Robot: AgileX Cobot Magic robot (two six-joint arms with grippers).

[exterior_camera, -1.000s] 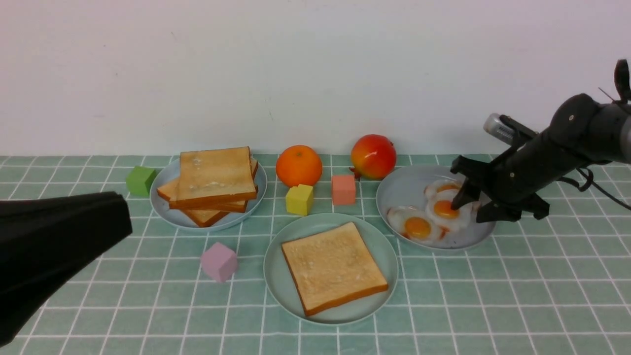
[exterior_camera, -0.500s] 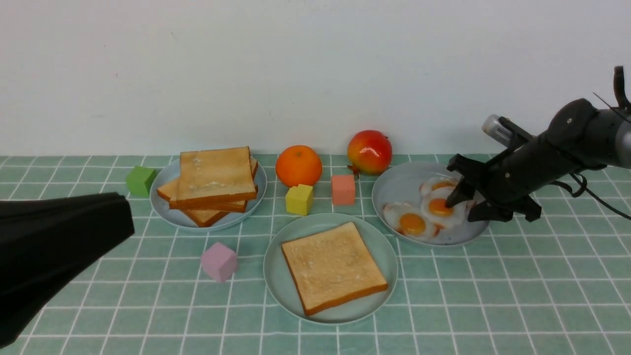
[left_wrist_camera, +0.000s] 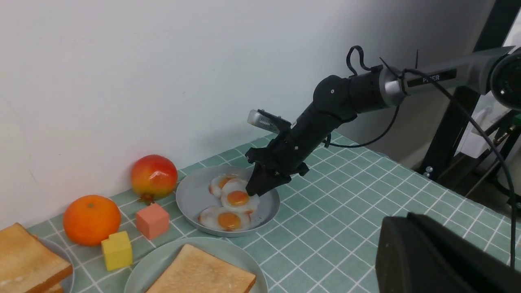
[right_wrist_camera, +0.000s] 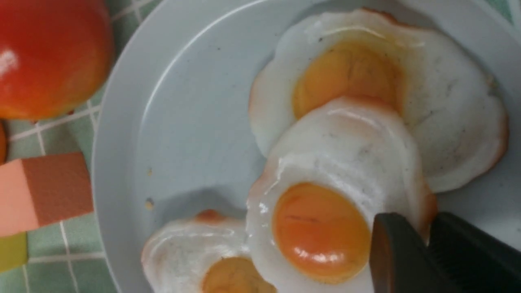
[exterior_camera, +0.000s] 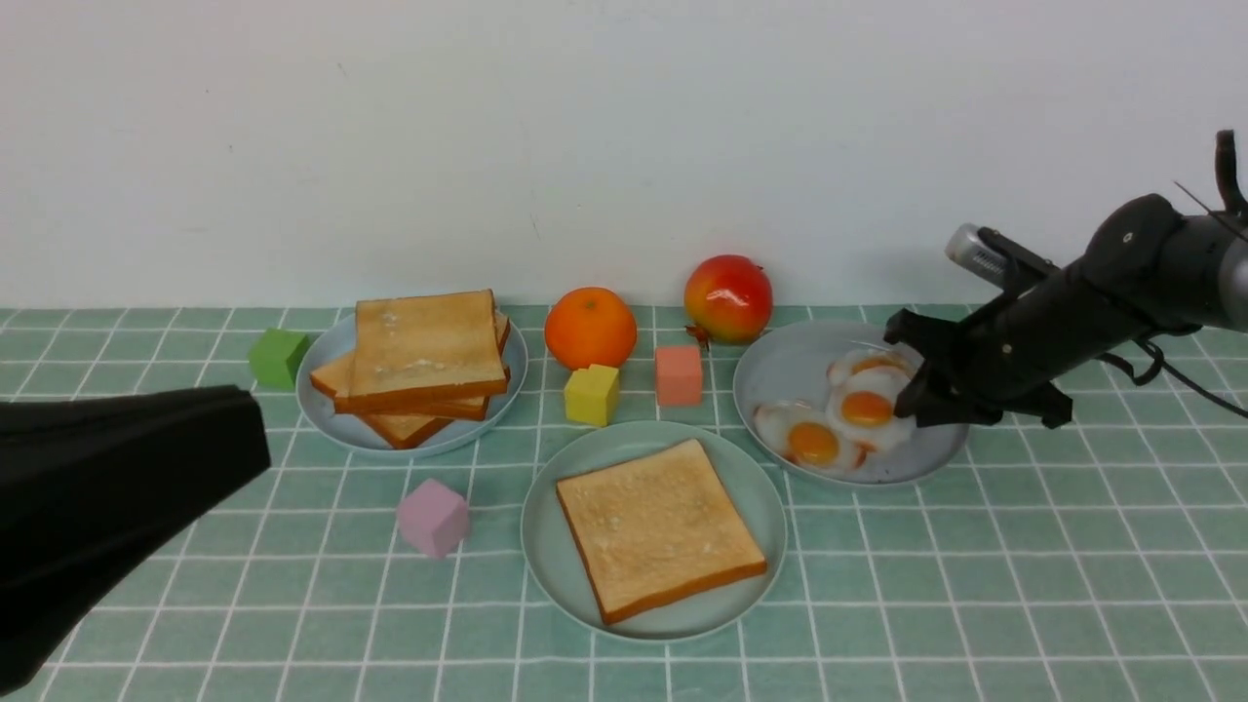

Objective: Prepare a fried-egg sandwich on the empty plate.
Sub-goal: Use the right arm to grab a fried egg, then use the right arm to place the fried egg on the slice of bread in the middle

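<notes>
One toast slice [exterior_camera: 658,526] lies on the mint-green plate [exterior_camera: 541,546] at the front centre. No fried-egg sandwich shows in any view. Right of it, a grey-blue plate [exterior_camera: 790,366] holds three fried eggs. My right gripper [exterior_camera: 916,405] reaches down into that plate, shut on the browned rim of the middle fried egg [exterior_camera: 866,408]. The right wrist view shows the gripper [right_wrist_camera: 425,236] pinching that egg [right_wrist_camera: 338,162]. A stack of toast slices [exterior_camera: 424,356] sits on another grey-blue plate [exterior_camera: 327,409] at the back left. My left gripper [exterior_camera: 244,439] hovers at the left, shut and holding nothing.
An orange [exterior_camera: 590,327] and a red-yellow fruit [exterior_camera: 727,297] stand by the back wall. Small cubes lie about: green [exterior_camera: 278,357], yellow [exterior_camera: 592,394], salmon [exterior_camera: 679,374] and pink [exterior_camera: 433,517]. The fruit touches the egg plate's far rim.
My right gripper's jaws have closed from wide open onto the middle egg's edge. The egg plate and the red-yellow fruit slid slightly left. The left arm has barely moved.
</notes>
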